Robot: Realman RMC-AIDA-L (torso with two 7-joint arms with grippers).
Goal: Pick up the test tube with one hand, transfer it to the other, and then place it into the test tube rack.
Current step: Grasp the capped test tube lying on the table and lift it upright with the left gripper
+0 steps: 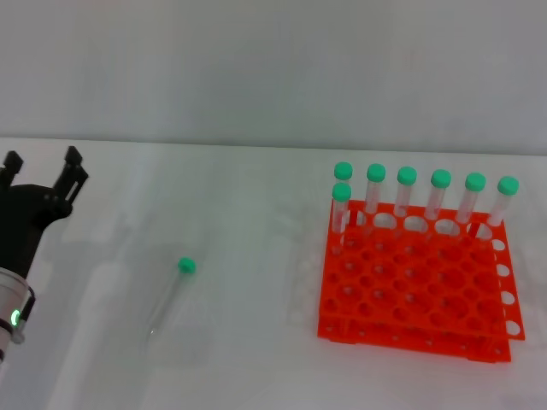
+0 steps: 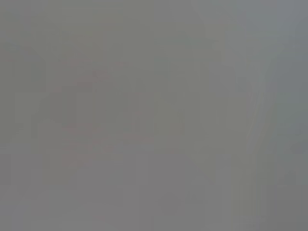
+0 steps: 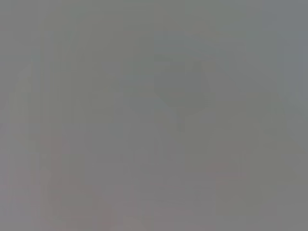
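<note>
Across the whole head view spreads a plain white table point(image 1: 256, 359), smooth and bare-looking, meeting a pale grey-white wall point(image 1: 273, 68) along a faint line toward the back. On the right part of the table stands the orange test tube rack point(image 1: 414, 282), two tiers of round holes, with six green-capped tubes point(image 1: 440, 201) upright along its far row and a seventh point(image 1: 341, 213) upright just in front of that row's left end. Well apart from the rack, on the left-centre of the table, lies the test tube point(image 1: 169, 295), flat on the surface, its green cap pointing toward the back and its clear body running toward the near edge, touching nothing else. At the far left edge the left claw point(image 1: 41, 166) hangs above the table, its two slim black prongs spread apart and holding nothing, on a silver-grey arm with a small green light. It is near the lying tube but not over it. Nothing lies between the tube and the rack. The right claw does not appear in the head view, and both wrist views show only a featureless grey blur
</note>
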